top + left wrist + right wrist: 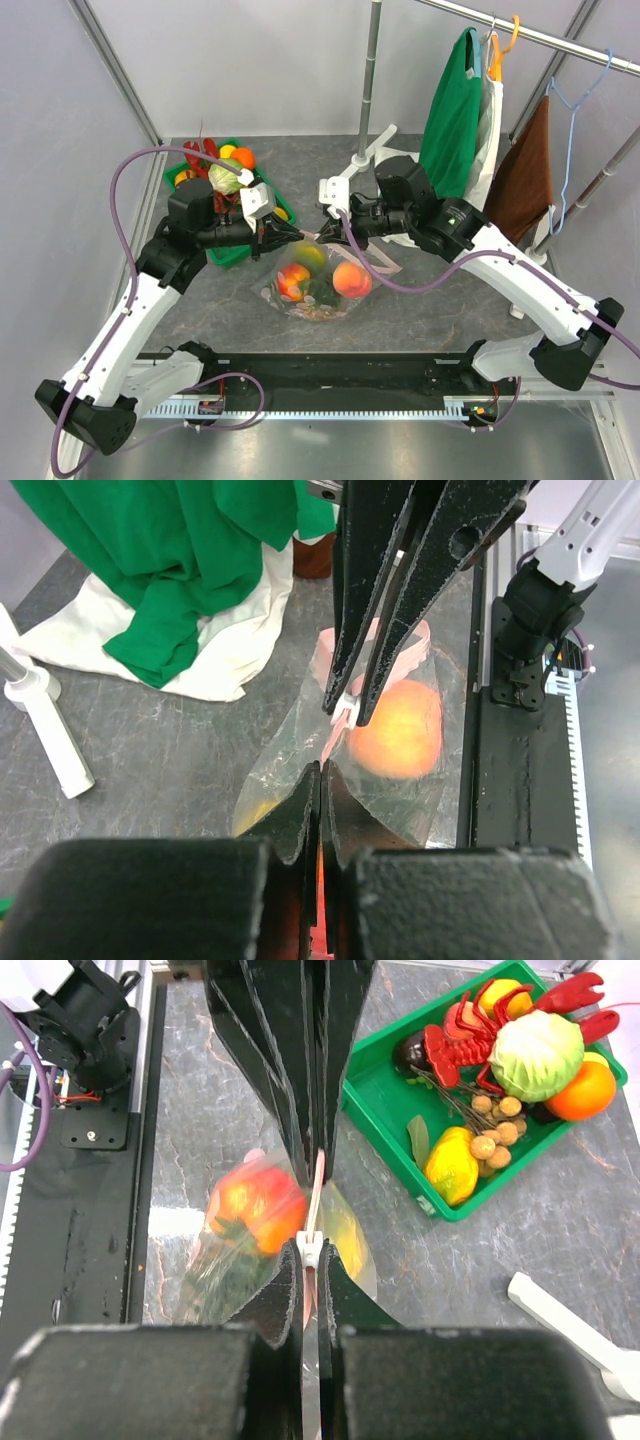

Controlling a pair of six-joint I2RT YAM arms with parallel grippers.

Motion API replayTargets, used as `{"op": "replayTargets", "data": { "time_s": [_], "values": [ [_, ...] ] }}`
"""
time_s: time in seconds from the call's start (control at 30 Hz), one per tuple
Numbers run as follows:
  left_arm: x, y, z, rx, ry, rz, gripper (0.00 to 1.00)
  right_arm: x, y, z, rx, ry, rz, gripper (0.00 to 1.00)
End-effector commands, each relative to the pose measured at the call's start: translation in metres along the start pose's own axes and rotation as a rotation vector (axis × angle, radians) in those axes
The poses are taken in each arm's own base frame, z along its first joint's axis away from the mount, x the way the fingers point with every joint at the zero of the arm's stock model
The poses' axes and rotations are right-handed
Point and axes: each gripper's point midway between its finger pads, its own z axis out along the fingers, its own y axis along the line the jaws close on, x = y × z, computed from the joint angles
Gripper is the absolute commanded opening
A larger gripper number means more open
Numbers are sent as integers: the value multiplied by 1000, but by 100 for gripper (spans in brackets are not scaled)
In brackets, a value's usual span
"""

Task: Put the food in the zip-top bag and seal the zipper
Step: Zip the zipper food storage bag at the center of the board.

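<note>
Two robot arms meet over the zip-top bag (322, 290) at the middle of the grey table (430, 320), seen from above. The left gripper (303, 233) reaches in from nine o'clock and the right gripper (327, 232) from three o'clock, their tips almost touching above the bag's far edge.

Each gripper has its jaws pressed together on the zipper (318, 1185), the pale pink strip along that edge. The left wrist camera shows the strip pinched between its own closed fingers (293, 825). The right wrist camera shows the same grip at its tips, right at a small white tab (310, 1252). Whether the strip is sealed along its whole length cannot be made out from these angles.

The clear body of the bag spreads toward six o'clock from the grippers. Inside it are a peach (352, 280), a red-yellow fruit (293, 281) and a green piece (312, 257).

At ten o'clock from the bag, a green tray (228, 252) holds more toy food (228, 165), including a red lobster (470, 1040), a pale green cabbage (535, 1055), an orange (582, 1090) and a lemon (450, 1165).

At two o'clock, a green cloth (450, 120) and a brown cloth (525, 180) hang from a rail.
</note>
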Motion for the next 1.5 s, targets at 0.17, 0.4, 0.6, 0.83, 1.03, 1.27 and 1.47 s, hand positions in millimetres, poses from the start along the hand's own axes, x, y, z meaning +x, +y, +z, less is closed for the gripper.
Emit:
{"op": "replayTargets", "data": {
  "time_s": [0.17, 0.4, 0.6, 0.83, 1.03, 1.27, 1.47],
  "values": [
    [-42, 16, -20, -153, -110, 99, 2, 29, 7, -22, 27, 111, 30, 0],
    [-44, 24, -26, -215, -124, 80, 2, 53, 15, -40, 47, 173, 69, 0],
    [-50, 28, -29, -244, -134, 82, 2, 83, 27, -53, 65, 220, 116, 0],
    [-50, 35, -31, -279, -130, 64, 2, 116, 43, -73, 82, 279, 151, 0],
    [-53, 44, -35, -335, -130, 68, 2, 143, 52, -88, 117, 324, 184, 0],
    [-56, 55, -40, -390, -127, 78, 2, 162, 58, -97, 131, 354, 216, 0],
    [-48, 60, -38, -397, -101, 62, 2, 167, 58, -105, 135, 376, 217, 0]
  ]
}}
